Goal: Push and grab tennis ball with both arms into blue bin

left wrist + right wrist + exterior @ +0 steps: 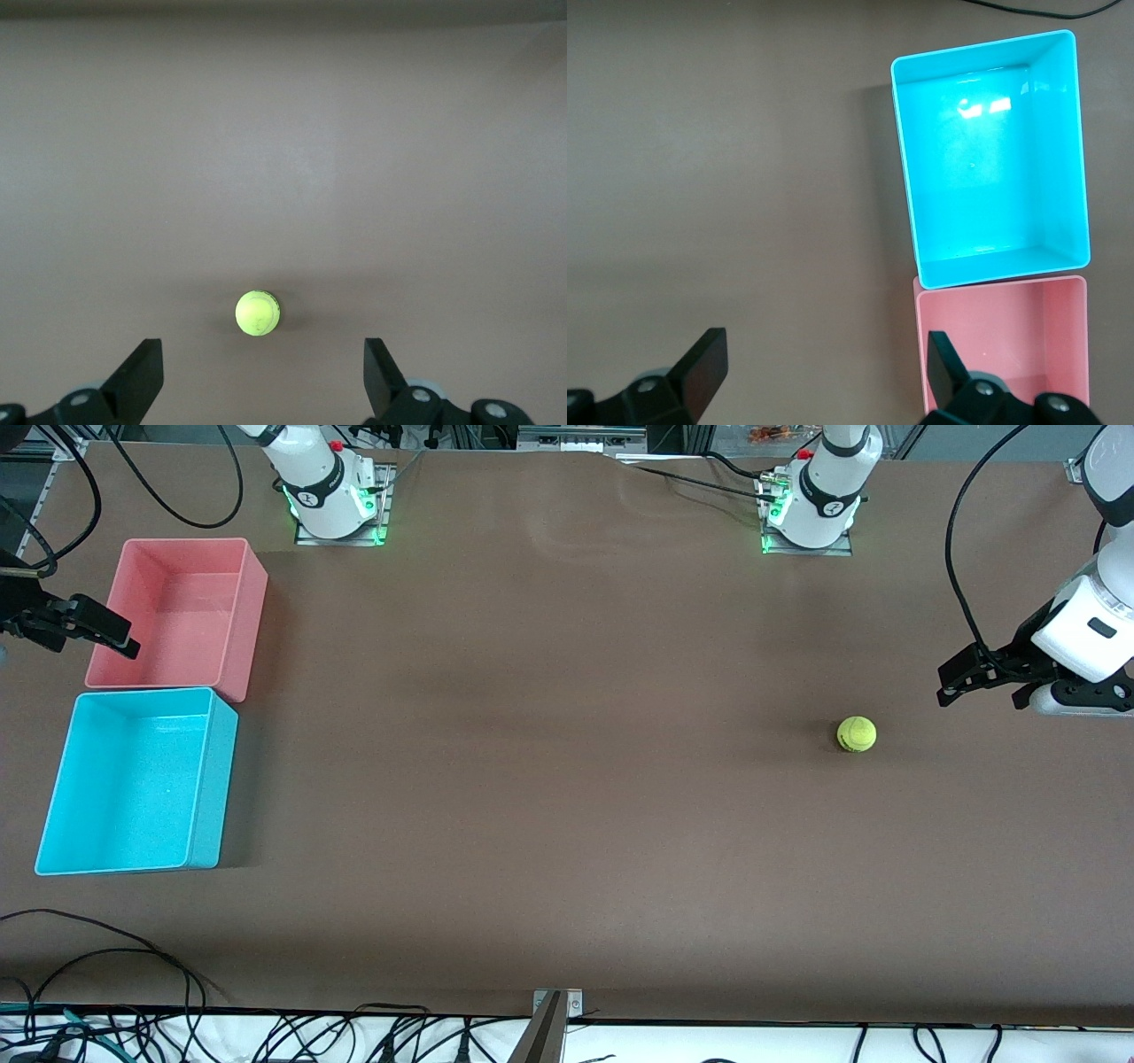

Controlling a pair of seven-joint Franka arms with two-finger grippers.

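Spanning the whole scene, brown table (549, 779), bare across its middle. Rising from bases along the edge farthest from the front camera, two white arms: left arm (1085, 629) bent down at its own end of the table, right arm (314, 478) anchored near the bins, with its wrist reaching out past the table's end. Sitting at the right arm's end, pink bin (252, 602) and blue bin (221, 779), walls touching or all but touching (gap too fine to judge), pink farther from the front camera, blue nearer. Showing empty interiors in the right wrist view, blue bin (908, 177) and pink bin (921, 354) alike. Hanging over the outer wall of the pink bin, right gripper (84, 624), fingers spread wide and holding nothing; seen from its own wrist camera, right gripper (819, 376) with both black fingertips (704, 363) well apart. Poised high over the table at the left arm's end, left gripper (979, 673), likewise spread wide and empty; confirmed in the left wrist view, left gripper (261, 372) with fingertips (142, 367) set far apart. Resting alone on the table near the left gripper, tennis ball (857, 734), a little nearer the front camera than that gripper and well apart from both bins. Framed between the open fingers in the left wrist view, tennis ball (258, 313), untouched, dark mark facing the front camera.
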